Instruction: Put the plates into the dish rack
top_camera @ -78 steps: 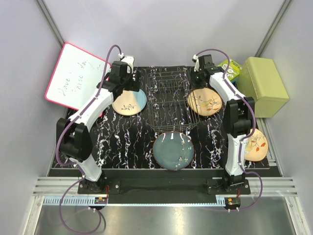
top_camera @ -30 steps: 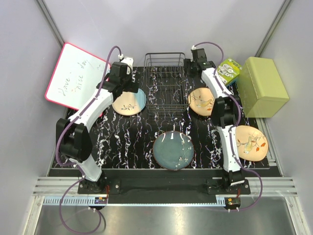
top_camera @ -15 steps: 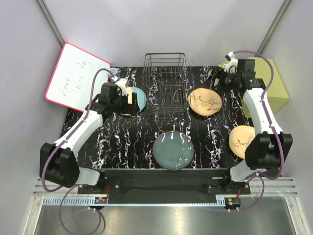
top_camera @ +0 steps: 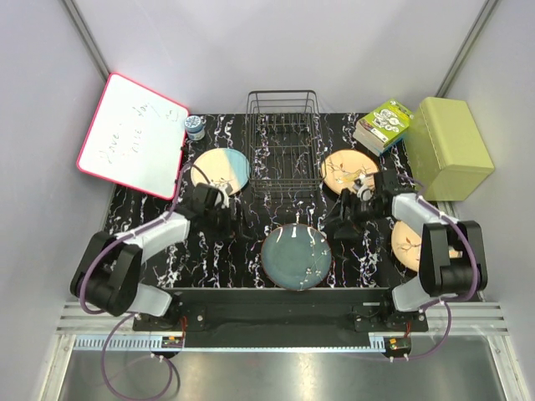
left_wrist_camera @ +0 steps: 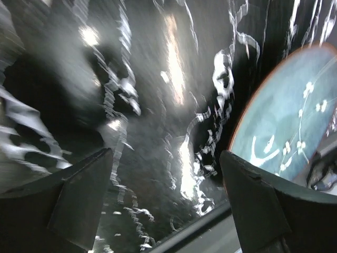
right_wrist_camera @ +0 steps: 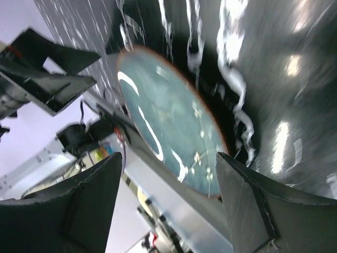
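Currently both arms sit low, flanking the blue plate [top_camera: 296, 256], which lies flat on the mat [top_camera: 251, 246] between them. Left gripper [top_camera: 227, 221] and right gripper [top_camera: 338, 224] are spread wide, holding nothing, probably placed to take opposite rims. Rack [top_camera: 282, 138] stands beyond both, unloaded.
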You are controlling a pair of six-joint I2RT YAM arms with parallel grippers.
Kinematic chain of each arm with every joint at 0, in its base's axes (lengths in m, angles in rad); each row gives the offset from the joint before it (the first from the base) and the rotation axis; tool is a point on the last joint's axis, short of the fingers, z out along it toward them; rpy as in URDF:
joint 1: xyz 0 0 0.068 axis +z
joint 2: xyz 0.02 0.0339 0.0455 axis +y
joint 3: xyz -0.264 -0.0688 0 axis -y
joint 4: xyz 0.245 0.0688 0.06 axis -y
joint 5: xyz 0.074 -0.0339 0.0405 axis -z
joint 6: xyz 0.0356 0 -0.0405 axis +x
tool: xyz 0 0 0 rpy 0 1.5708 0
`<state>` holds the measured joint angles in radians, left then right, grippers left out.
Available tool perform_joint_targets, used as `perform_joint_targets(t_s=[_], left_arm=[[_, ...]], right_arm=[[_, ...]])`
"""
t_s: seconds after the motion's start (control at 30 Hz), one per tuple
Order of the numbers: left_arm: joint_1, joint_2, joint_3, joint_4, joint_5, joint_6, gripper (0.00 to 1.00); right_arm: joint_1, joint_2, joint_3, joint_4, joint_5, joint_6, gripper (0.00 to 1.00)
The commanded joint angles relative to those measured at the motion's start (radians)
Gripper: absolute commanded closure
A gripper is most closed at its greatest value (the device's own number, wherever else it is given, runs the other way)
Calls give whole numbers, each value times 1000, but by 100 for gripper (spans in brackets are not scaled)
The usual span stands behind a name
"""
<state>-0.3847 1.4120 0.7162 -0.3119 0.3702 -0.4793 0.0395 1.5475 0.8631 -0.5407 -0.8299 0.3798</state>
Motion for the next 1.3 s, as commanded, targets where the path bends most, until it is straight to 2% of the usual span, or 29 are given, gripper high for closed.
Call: perform_joint_targets(t_s=[0.0, 0.13, 0.4, 0.53, 0.57, 0.63, 0.73, 0.77, 0.8, 0.87, 0.97, 1.13, 1.23, 1.27], left_arm=[[-77, -103, -162, 239, 27, -143, 14], [-109, -143, -276, 375, 47, -222, 20], [-189, -10, -186, 427, 94, -298, 24], [-249, 59, -153, 432, 124, -382, 42], [-272, 64, -161, 430, 118, -395, 49], [-281, 62, -198, 438, 98, -433, 54], [-283, 64, -209, 461, 88, -443, 69], [-280, 68, -202, 462, 87, -437, 74], [-276, 70, -190, 461, 87, -430, 88], [-263, 70, -182, 433, 69, -414, 100], [-232, 65, -196, 435, 70, -400, 100], [-188, 68, -210, 422, 65, -393, 100], [-171, 80, -212, 454, 94, -392, 100], [-171, 87, -204, 471, 116, -390, 100]], right_arm=[[71, -136, -131, 73, -9, 121, 21], [74, -187, -229, 130, 40, 183, 20], [76, -135, -272, 157, 35, 228, 20], [86, -93, -279, 186, 18, 237, 20], [88, -87, -279, 186, 20, 238, 20], [92, -55, -291, 186, 20, 252, 20], [91, -9, -286, 180, 11, 243, 20], [92, -1, -282, 167, 9, 238, 21], [91, -10, -257, 145, 11, 202, 22], [91, -58, -213, 67, 28, 153, 22], [86, -214, -161, -28, 81, 59, 20], [60, -312, -145, -113, 190, 77, 19], [80, -261, -193, -67, 192, 110, 21], [86, -171, -196, -61, 198, 116, 22]])
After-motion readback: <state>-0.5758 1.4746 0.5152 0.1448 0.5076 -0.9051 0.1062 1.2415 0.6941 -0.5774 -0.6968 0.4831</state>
